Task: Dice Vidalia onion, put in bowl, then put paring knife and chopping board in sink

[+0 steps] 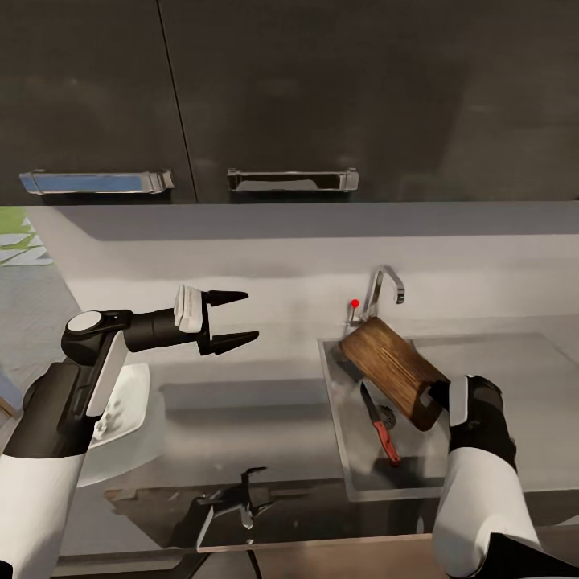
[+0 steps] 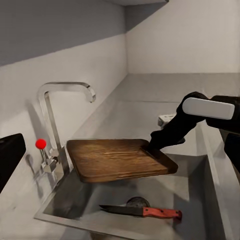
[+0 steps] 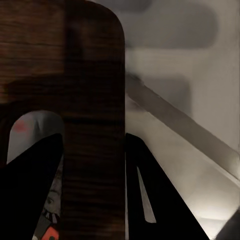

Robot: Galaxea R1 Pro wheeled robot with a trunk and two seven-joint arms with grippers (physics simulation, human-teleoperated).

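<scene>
The dark brown chopping board [image 1: 388, 362] hangs tilted over the sink [image 1: 328, 378], and my right gripper [image 1: 429, 402] is shut on its near end. In the right wrist view the board [image 3: 92, 115] sits between the two black fingers [image 3: 155, 200]. The left wrist view shows the board [image 2: 117, 159] above the basin [image 2: 67, 200], held by the right gripper [image 2: 156, 143]. The paring knife [image 1: 379, 425], dark-bladed with a red handle, lies on the basin floor by the drain [image 2: 140, 211]. My left gripper [image 1: 251, 315] is open above the countertop [image 1: 265, 402], left of the sink. The white bowl [image 1: 129, 402] stands at the left, partly behind my left arm.
The chrome tap [image 1: 379, 291] with its red knob [image 1: 355, 304] stands behind the sink, close to the board's far end. Black upper cabinets with chrome handles [image 1: 292, 180] hang overhead. The steel drainboard [image 1: 515, 378] lies right of the basin. The counter's front edge [image 1: 322, 543] is near my trunk.
</scene>
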